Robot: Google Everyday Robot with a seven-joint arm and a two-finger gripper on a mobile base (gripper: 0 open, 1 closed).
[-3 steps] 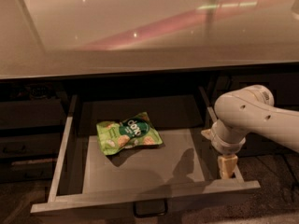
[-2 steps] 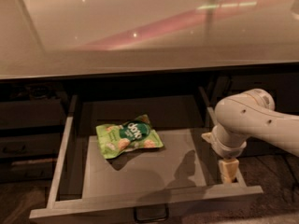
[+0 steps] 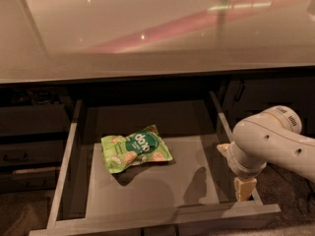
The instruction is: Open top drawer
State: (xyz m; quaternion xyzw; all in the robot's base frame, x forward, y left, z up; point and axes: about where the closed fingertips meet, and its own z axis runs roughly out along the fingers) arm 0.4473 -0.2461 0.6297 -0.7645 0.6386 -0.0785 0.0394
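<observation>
**A:** Where was the top drawer (image 3: pixel 162 188)?

**B:** It stood open, far out from under the pale, glossy worktop (image 3: pixel 147 38). Its grey floor and both metal sides were visible. Its front edge ran along the bottom of the view.

**A:** Was anything inside it?

**B:** Yes, one green snack bag (image 3: pixel 136 151). It lay flat on the drawer floor, a little left of the middle and nearer to the left side than the right.

**A:** And the tool?

**B:** The tool (image 3: pixel 244 188) hung at the end of the white arm (image 3: pixel 268 141), which came in from the right. It pointed down at the right side of the drawer, near the front right corner. Whether it touched the side rail, I could not tell.

**A:** Was it wide or narrow? Did it hold something?

**B:** It was wide open and held nothing. Only a pale tan block was seen under the white wrist.

**A:** Anything more?

**B:** The arm threw a dark shadow (image 3: pixel 199 183) on the drawer floor, to the right of the bag. To the left of the open drawer there were shorter dark drawer fronts (image 3: pixel 29 154).
</observation>
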